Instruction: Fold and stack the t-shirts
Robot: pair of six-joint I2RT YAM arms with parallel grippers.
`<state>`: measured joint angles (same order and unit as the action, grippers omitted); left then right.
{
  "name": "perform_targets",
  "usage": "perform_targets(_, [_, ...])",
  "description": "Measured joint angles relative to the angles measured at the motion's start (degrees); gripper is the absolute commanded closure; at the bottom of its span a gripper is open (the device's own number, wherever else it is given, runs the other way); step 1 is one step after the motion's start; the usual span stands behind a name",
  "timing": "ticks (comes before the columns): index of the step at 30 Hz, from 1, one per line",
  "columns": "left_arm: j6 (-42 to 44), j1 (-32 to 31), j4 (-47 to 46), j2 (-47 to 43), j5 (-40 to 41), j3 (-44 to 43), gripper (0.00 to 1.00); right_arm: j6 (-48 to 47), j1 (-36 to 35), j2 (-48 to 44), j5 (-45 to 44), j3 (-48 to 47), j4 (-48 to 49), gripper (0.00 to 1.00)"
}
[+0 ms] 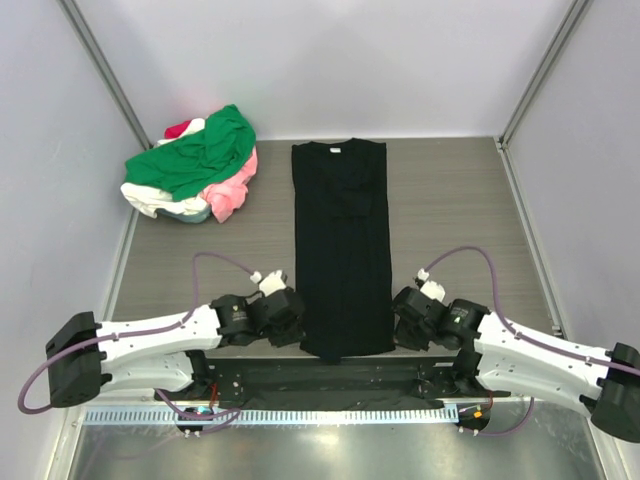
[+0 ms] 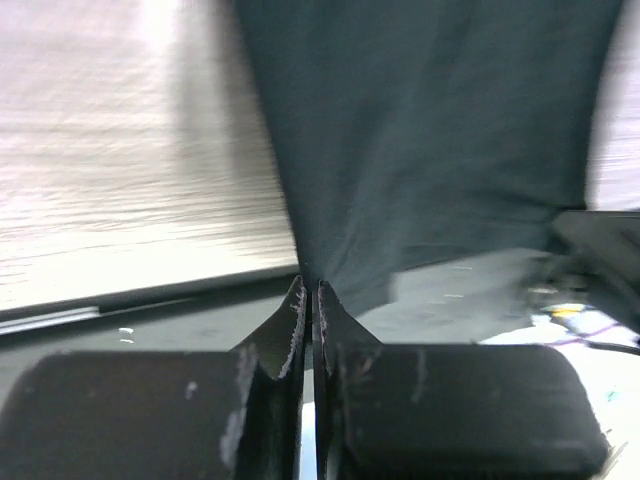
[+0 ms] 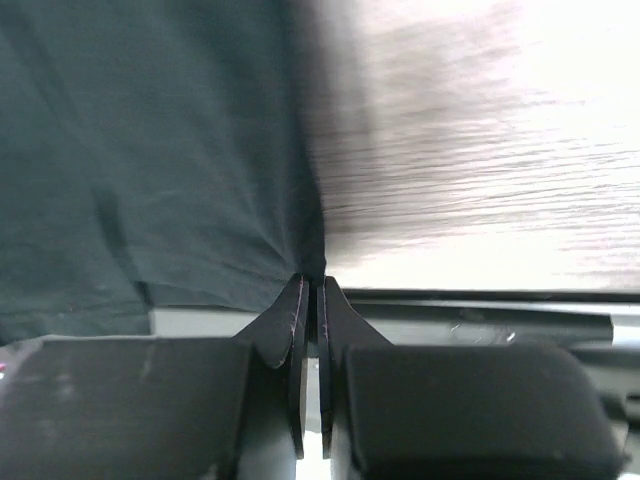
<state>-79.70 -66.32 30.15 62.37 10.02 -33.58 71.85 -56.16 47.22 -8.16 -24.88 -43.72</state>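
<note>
Centrally, the black t-shirt [image 1: 340,240] lay flat on the wood-grain table [image 1: 450,220] as a long narrow strip, collar at the far end and hem at the near edge between the two arms. The left gripper [image 1: 298,322] stood at the hem's left corner and the right gripper [image 1: 398,318] at its right corner. Each had its fingers pressed almost together, with a pinch of the dark cloth running into the narrow slit between them. Heaped at the far left corner, well apart from the strip, were the green shirt [image 1: 195,155], pink shirt [image 1: 232,190], white shirt [image 1: 155,203] and red shirt [image 1: 180,128].

The step in hand appeared to be folding the hem end up toward the collar. Done well, it would call for both corners to rise together and level. Light tension across the hem would keep the fold line square and the side edges aligned.

The top view alone showed the whole strip, the symmetry of the arms and the waiting heap. The wrist views alone showed the grip itself: cloth fanned out from the left gripper [image 2: 311,290] and the right gripper [image 3: 311,285]. Both wrist views were blurred, so how deep each bite went could not be judged.
</note>
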Motion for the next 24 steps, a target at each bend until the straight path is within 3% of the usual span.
perform_targets(5, [4.81, 1.51, 7.08, 0.52, 3.89, -12.87, 1.00, -2.56, 0.02, 2.99, -5.75, -12.90, -5.53, 0.99])
perform_targets(9, [9.88, 7.30, 9.86, 3.19, 4.85, -19.93, 1.00, -6.05, 1.77, 8.02, -10.32, -21.38, -7.13, 0.99])
perform_targets(19, [21.51, 24.39, 11.87, 16.41, 1.49, -33.75, 1.00, -22.36, 20.72, 24.17, -11.89, -36.81, -5.70, 0.99])
perform_targets(24, [26.21, 29.70, 11.50, 25.99, -0.72, -43.12, 1.00, -28.50, 26.08, 33.31, -10.56, -44.41, -3.45, 0.99])
